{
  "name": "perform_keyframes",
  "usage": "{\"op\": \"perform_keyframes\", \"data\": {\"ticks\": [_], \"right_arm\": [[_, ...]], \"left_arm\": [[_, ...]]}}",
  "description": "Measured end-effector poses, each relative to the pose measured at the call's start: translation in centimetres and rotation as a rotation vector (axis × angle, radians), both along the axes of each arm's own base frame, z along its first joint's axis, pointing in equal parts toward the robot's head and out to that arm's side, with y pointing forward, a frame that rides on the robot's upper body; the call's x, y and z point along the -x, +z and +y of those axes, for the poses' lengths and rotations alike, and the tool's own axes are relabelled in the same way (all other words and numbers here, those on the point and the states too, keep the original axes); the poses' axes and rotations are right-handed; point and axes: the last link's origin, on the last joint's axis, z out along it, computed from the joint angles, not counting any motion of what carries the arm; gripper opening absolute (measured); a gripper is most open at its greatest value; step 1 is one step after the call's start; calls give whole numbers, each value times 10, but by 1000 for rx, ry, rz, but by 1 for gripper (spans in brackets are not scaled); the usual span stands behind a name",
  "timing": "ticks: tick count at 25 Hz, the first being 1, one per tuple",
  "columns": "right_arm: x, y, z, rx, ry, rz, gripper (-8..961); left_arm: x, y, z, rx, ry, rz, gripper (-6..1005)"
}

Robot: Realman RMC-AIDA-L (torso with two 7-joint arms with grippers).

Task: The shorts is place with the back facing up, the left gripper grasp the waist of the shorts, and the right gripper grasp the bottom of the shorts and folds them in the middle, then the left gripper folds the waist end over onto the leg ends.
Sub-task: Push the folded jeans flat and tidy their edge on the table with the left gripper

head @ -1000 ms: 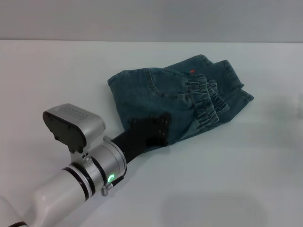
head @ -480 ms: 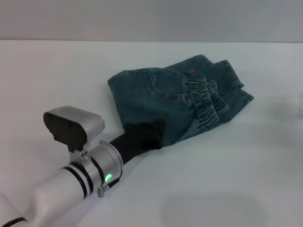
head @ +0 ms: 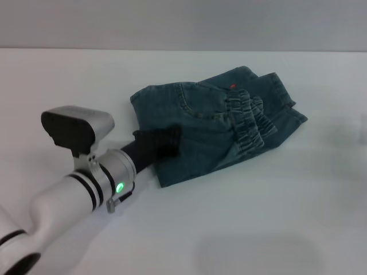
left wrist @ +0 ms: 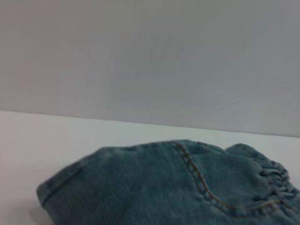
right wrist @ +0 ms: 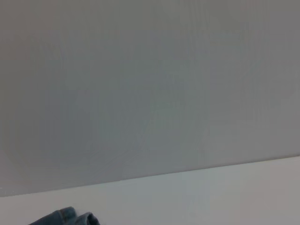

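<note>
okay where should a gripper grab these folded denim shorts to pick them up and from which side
Judging by how they lie, take the shorts at the gathered waist of the shorts, which lies on top as a raised ruffled ridge. Come from above, jaws across the band. The left gripper sits at the near-left folded edge, which lies flatter on the table.

A plain white table (head: 275, 217) is carrying the load; the folded shorts (head: 212, 123) are lying directly on it, toward its far middle part.

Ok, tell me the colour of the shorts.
Faded blue-green denim; the shorts show best in the head view.
</note>
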Motion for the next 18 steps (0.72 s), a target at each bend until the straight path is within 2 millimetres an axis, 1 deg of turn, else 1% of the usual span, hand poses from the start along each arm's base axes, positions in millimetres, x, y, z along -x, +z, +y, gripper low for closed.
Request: {"op": "perform_keyframes", "data": {"ticks": [5, 10, 11, 15, 18], "right_arm": [[2, -1, -1, 3, 6, 11, 79], [5, 0, -1, 3, 18, 17, 80], [5, 0, -1, 5, 20, 20, 80], [5, -1, -2, 5, 20, 22, 81], [5, -2, -2, 7, 19, 25, 82]], "left_arm": [[-3, 1, 9, -2, -14, 17, 27], [-4, 3, 12, -5, -16, 22, 34], [-3, 6, 21, -12, -12, 37, 35], [-3, 10, 29, -21, -19, 54, 41], [-8, 11, 27, -30, -42, 31, 45]]}}
